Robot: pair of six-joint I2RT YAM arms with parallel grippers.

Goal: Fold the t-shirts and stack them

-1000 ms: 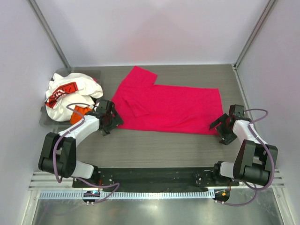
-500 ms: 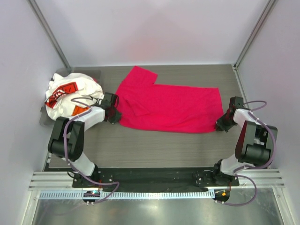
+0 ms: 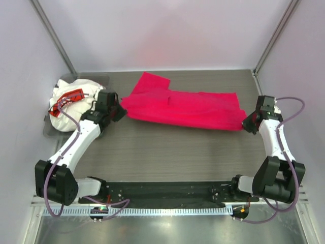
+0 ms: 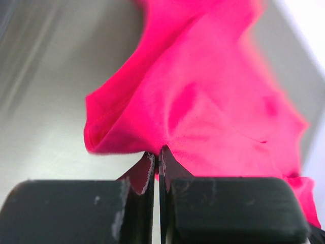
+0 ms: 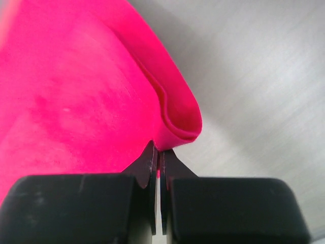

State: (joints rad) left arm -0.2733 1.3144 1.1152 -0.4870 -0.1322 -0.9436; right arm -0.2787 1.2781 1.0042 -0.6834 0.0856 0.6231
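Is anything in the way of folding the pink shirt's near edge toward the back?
Nothing visible. The left pincer and right pincer grip the pink shirt at its near corners; the white shirt lies off to the left.

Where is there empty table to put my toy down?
Biggest bare patch: the near strip of table between the magenta shirt and the arm bases. A smaller one lies behind the shirt, toward the far right corner. The far left is crowded: grey bin, white shirt piled in it, and the left hand pinching the magenta shirt.
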